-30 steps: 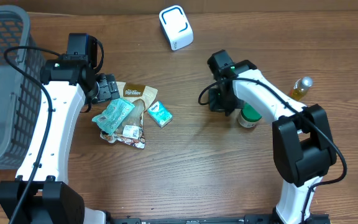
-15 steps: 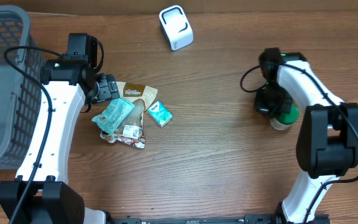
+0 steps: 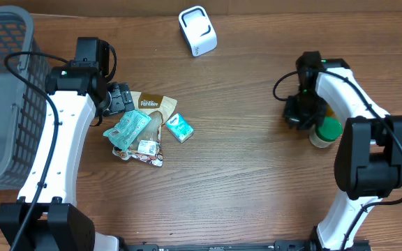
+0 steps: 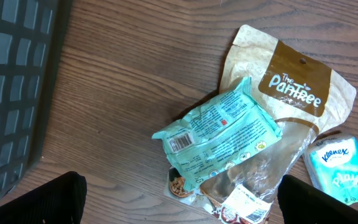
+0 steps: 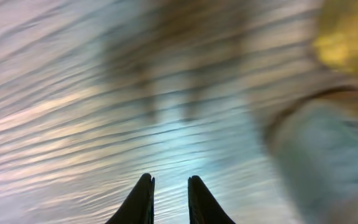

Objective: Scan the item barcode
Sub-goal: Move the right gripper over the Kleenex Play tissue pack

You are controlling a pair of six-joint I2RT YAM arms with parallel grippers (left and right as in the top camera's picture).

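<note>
Left wrist view is being filled by the teal packet point(image 4: 219, 134), which is being carried on top of a small pile on the worktop point(image 4: 135, 50), its white barcode label point(image 4: 180, 142) being presented face up near one corner; this is being judged the item to scan. The left end effector point(image 3: 121, 99) is being held fully released above the pile, grasping nothing. For a clean pick, the packet is best being taken across its short sides, so that the label is being left uncovered and the soft, crinkly film is not being creased over the bars; the label is then to be turned flat toward the white, rounded scanner point(image 3: 197, 30), well apart at the far edge. Underneath, a glossy brown-and-cream Pantree pouch point(image 4: 291, 93) is being overlapped; a small Kleenex pack point(image 4: 337, 168) is being seen just beside. The right end effector point(image 5: 170, 194) is being shown almost clenched, nothing between its tips; a green-lidded jar point(image 3: 324, 131) is standing just beside it; a dark lattice basket point(image 4: 11, 93) is being seen at the left.
</note>
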